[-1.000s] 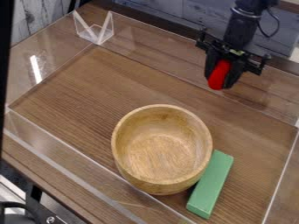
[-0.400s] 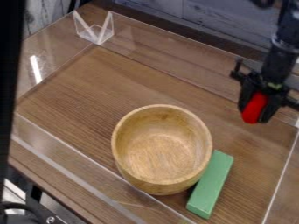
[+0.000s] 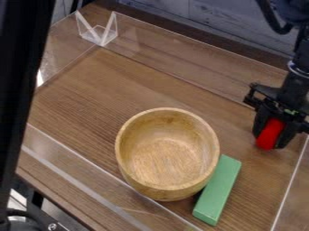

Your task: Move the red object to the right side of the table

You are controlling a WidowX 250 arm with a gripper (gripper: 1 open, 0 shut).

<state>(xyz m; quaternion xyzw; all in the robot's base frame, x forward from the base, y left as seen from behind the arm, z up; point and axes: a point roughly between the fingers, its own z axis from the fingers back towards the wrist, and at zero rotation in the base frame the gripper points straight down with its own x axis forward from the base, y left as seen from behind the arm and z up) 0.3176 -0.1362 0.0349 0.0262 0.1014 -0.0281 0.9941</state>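
The red object [image 3: 270,135] is a small red toy held between the black fingers of my gripper [image 3: 276,126], which is shut on it. It hangs close over the right part of the brown wood-grain table [image 3: 108,99], near the clear right wall. Whether it touches the tabletop I cannot tell. The gripper points almost straight down, and its upper arm runs out of the frame at the top right.
A round wooden bowl [image 3: 167,152] stands at the front centre. A green rectangular block [image 3: 219,189] lies along its right side. Low clear acrylic walls [image 3: 97,29] edge the table. A dark post [image 3: 18,99] crosses the left foreground.
The gripper has carried the red object to the right and downward, from the back centre-right toward the right wall. Bowl and green block stayed put.
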